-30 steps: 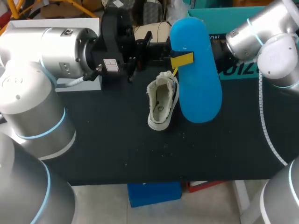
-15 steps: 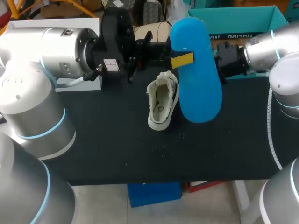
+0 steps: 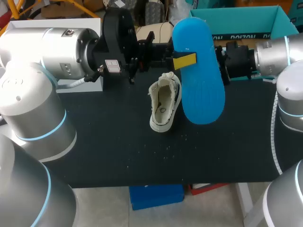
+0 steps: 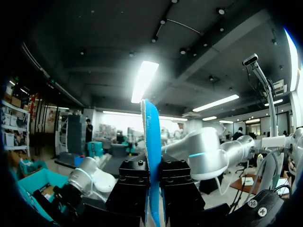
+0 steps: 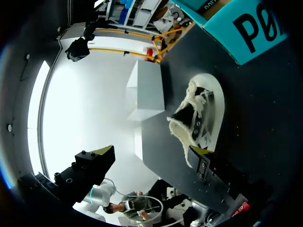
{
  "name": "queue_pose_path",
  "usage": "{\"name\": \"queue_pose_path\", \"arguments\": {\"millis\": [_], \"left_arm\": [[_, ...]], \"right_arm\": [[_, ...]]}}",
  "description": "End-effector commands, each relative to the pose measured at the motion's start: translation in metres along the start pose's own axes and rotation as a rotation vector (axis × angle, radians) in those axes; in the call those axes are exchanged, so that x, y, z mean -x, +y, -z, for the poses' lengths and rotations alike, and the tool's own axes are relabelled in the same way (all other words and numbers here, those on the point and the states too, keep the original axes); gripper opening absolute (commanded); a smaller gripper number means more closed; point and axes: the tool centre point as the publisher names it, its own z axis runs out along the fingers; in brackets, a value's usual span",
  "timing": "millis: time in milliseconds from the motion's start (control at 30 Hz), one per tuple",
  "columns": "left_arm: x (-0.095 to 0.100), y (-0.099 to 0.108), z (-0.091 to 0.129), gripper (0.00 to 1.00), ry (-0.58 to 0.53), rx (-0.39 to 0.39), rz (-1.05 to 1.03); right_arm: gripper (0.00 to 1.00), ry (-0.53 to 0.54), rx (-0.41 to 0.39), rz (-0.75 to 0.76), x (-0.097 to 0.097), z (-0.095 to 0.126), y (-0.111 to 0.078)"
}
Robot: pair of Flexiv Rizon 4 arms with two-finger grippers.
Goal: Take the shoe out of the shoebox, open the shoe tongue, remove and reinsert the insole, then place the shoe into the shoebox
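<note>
Pinching blue insole (image 3: 201, 85), left gripper (image 3: 183, 60) hangs near shoe (image 3: 163, 101); right gripper (image 5: 151, 153) seemingly parted.

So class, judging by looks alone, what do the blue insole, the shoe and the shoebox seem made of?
The blue insole looks like foam: matte, smooth, uniform. The shoe is likely canvas: cream, fuzzy-edged collar. The shoebox seems cardboard: thin flat teal walls.

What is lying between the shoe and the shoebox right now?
Only bare table, by the right wrist view; in the head view the held-up blue insole covers that stretch.
</note>
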Motion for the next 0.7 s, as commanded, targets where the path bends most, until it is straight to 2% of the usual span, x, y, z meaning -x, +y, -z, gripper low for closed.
{"name": "queue_pose_path", "arguments": {"millis": [33,333,700], "left_arm": [[-0.001,0.002,-0.001,0.00,-0.003,-0.002,-0.001],[-0.001,0.002,-0.001,0.00,-0.003,-0.002,-0.001],[-0.001,0.002,-0.001,0.00,-0.003,-0.002,-0.001]], "right_arm": [[1.00,0.050,-0.007,0.009,-0.003,0.000,0.000],[1.00,0.201,-0.055,-0.013,-0.013,-0.002,-0.002],[1.00,0.257,-0.048,-0.011,-0.015,-0.004,-0.008]]}}
